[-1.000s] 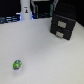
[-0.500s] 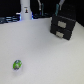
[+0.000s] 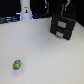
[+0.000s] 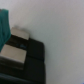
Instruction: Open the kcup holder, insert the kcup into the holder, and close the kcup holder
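Black and boxy, the kcup holder point(image 3: 63, 26) sits on the white table point(image 3: 40, 50) toward the exterior view's right, its two stacked grey panels facing forward. Directly above it hangs the gripper point(image 3: 64, 7), dark and blurred; whether its fingers are spread or clenched cannot be told. Well apart, near the front edge, lies the green kcup point(image 3: 17, 64). A white bottle-like object point(image 3: 25, 11) stands at the back.

white bottle-like object point(image 3: 24, 10) standing upright, white table point(image 3: 40, 50)
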Available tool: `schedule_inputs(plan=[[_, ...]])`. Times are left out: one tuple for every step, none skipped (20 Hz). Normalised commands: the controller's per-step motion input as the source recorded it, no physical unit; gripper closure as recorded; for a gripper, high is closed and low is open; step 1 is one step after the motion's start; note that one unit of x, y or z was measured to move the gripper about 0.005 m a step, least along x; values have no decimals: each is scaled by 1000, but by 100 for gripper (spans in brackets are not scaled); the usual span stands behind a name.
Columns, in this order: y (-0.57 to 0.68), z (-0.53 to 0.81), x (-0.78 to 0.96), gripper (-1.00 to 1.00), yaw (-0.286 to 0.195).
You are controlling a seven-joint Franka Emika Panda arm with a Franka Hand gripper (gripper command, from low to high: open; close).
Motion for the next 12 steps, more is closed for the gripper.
schedule_inputs(plan=[[666, -126, -353, -100, -161], [677, -131, -347, -100, -157], [687, -134, -350, -100, -153], [692, -142, -355, -100, -147], [692, -164, -345, -100, -144], [687, -177, -333, -100, -140], [682, -189, -324, -100, -136], [666, -212, -308, -100, -133], [652, -234, -297, -100, -129], [632, -260, -273, -100, -126], [603, -283, -245, -100, -125], [569, -303, -215, -100, -122]])
